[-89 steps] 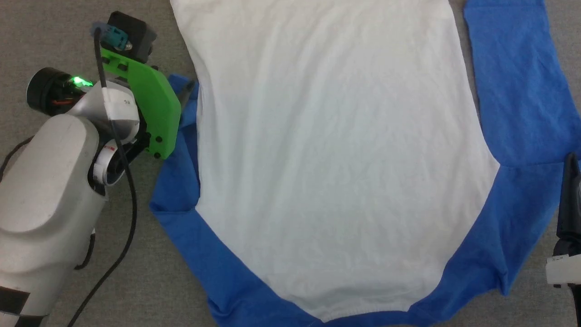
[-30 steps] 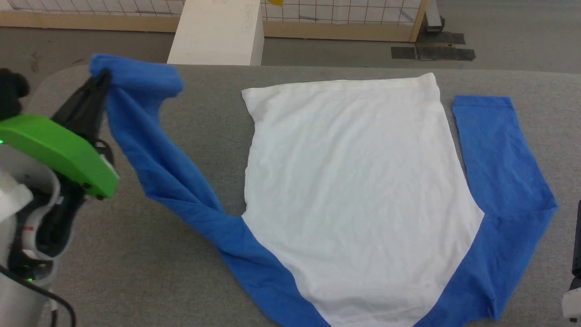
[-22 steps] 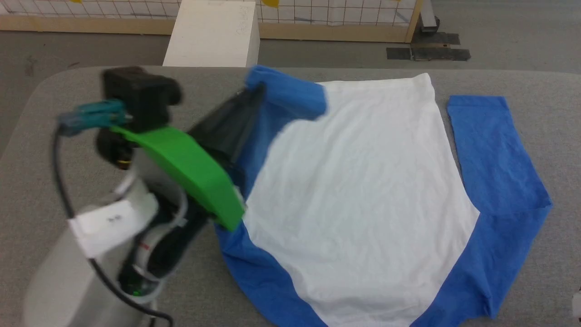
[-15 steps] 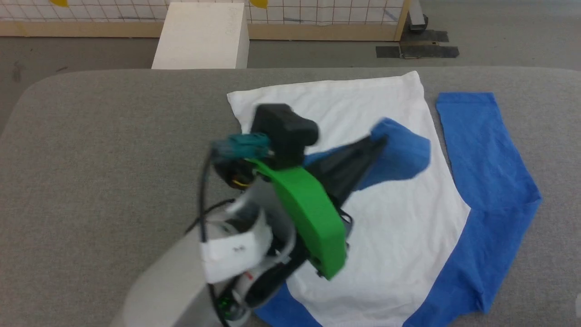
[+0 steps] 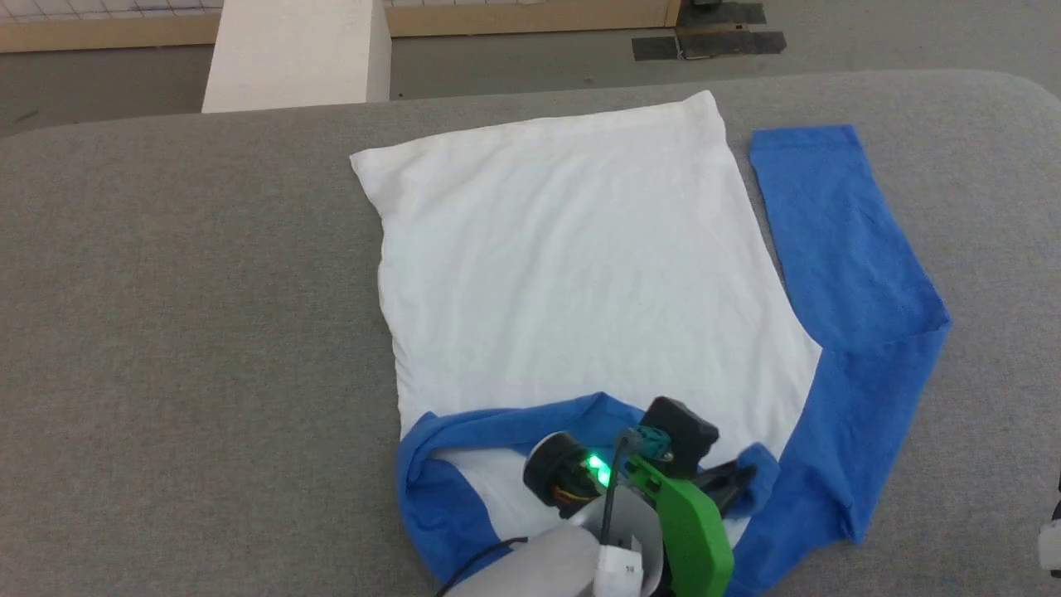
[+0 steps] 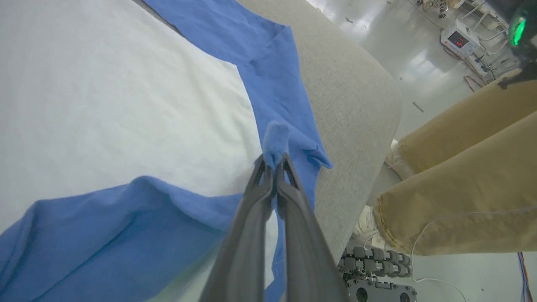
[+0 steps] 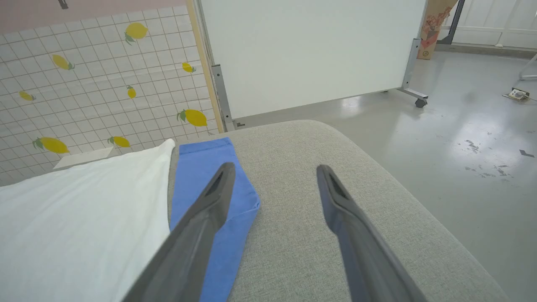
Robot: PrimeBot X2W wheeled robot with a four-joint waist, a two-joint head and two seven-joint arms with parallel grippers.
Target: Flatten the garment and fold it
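Your left gripper clamps the garment's blue sleeve over its white body — your right gripper hovers, fingers apart.

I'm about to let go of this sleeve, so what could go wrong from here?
The left gripper is shut on the sleeve, which lies bunched and curved across the shirt: releasing may leave a lumpy fold. A person's legs stand close beside the table, near that arm's swing.

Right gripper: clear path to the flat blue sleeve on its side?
Probably yes. The right gripper is open, aimed alongside that sleeve, which lies flat and uncovered on the table. The left gripper is shut on the other sleeve, not in between.
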